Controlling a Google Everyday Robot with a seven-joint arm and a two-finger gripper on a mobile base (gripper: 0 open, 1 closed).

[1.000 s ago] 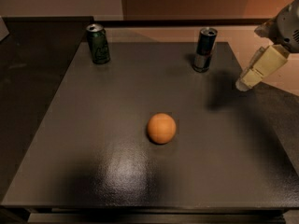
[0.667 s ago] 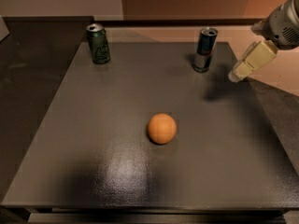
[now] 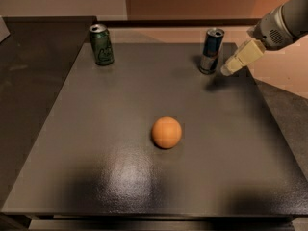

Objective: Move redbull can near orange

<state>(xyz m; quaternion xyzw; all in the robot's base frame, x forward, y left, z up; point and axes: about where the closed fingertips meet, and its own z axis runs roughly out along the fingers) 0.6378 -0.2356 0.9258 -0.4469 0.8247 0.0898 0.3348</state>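
Since a second ago, my gripper [image 3: 231, 66] has travelled leftward and slightly down, and now hangs just beside the right flank of the redbull can [image 3: 211, 51], apart from it as far as I can judge. It is spread wide. Dark table [image 3: 120, 109]: one, bearing all items. Arm: one, entering from the upper right, angled down towards the can; I judge this the approach for a side grasp. Cans: two, both upright along the far edge and well apart. The green can [image 3: 101, 44] stands far left and is no part of the job. The redbull can stands far right, not yet lifted. Orange [image 3: 166, 132]: one, resting near the table's middle, well apart from the redbull can, with bare surface around it to receive the can.
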